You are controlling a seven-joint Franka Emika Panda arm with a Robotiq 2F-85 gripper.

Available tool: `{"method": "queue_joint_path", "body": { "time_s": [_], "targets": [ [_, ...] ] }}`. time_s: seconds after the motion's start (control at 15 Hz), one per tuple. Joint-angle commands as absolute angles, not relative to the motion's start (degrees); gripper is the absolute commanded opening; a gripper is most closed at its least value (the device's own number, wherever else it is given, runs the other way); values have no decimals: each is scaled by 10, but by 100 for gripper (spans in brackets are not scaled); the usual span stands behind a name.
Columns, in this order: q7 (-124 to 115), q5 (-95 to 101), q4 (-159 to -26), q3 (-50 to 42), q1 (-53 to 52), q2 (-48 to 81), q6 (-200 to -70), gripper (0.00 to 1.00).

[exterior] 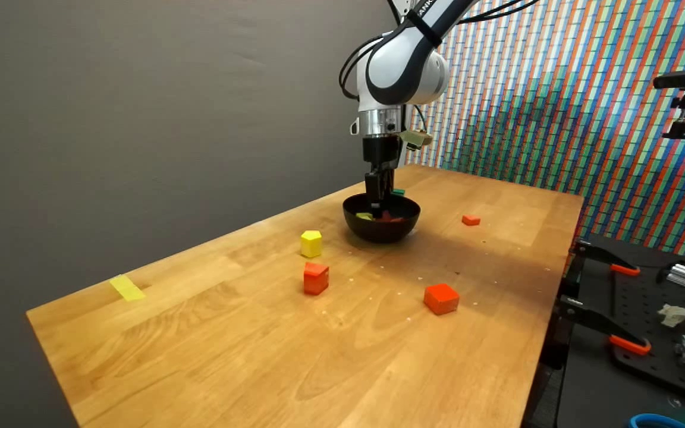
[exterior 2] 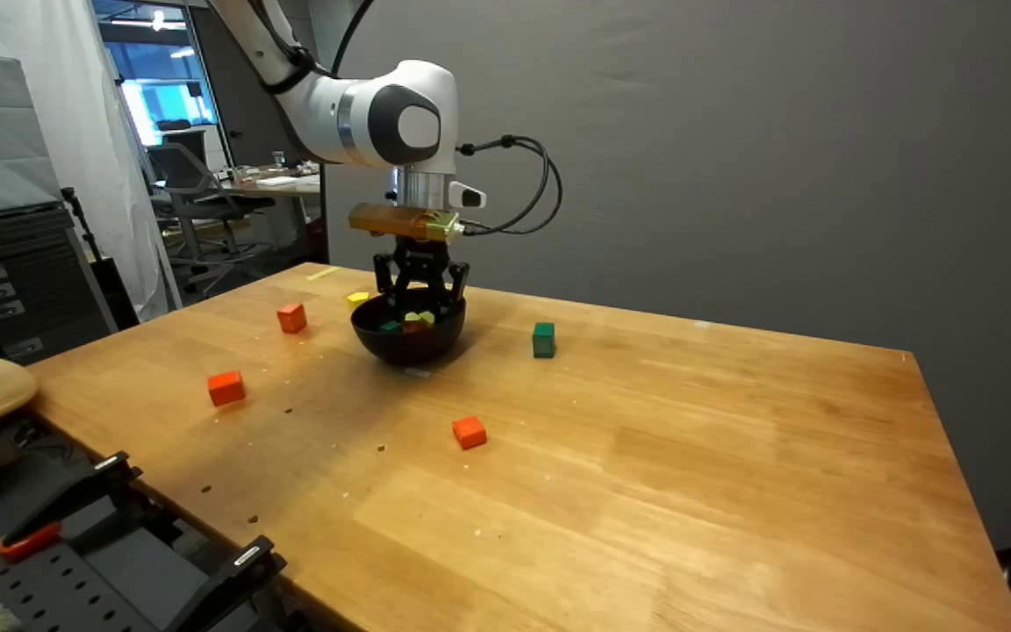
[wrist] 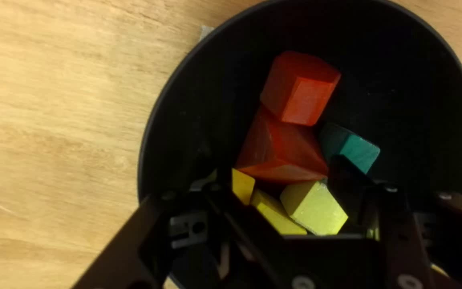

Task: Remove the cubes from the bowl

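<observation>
The black bowl [wrist: 167,100] stands on the table in both exterior views. Inside it, the wrist view shows two red cubes [wrist: 305,90], a teal cube [wrist: 359,152], a yellow-green cube [wrist: 319,208] and yellow pieces [wrist: 279,216] partly covered by a finger. My gripper [exterior 2: 422,307] points straight down into the bowl. In the wrist view its fingers stand apart, with the yellow-green cube and some yellow between them; no firm grip shows. Fingertip contact is too dark to make out. Outside the bowl lie a yellow cube [exterior: 311,244] and several orange-red cubes [exterior: 441,298].
A green block [exterior 2: 543,340] sits on the table beside the bowl. Another orange-red cube [exterior 2: 469,432] lies nearer that camera. Flat yellow tape [exterior: 127,287] sticks to a table corner. The grey wall [exterior: 170,148] runs along one table edge; clamps [exterior: 604,327] are at the opposite side.
</observation>
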State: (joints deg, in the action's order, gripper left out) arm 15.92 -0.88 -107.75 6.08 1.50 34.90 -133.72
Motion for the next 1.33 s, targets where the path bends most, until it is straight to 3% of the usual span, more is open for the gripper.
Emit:
{"method": "queue_joint_path", "body": {
  "time_s": [0.0,0.87,0.93,1.07,1.27],
  "targets": [
    [170,-21,-1065,67,23,357,-1324,62],
    [172,-20,-1058,70,21,364,-1311,63],
    [172,-21,-1057,70,21,366,-1310,60],
    [172,-22,-1059,70,22,366,-1308,37],
    [169,-16,-1062,67,19,361,-1310,14]
  ]
}}
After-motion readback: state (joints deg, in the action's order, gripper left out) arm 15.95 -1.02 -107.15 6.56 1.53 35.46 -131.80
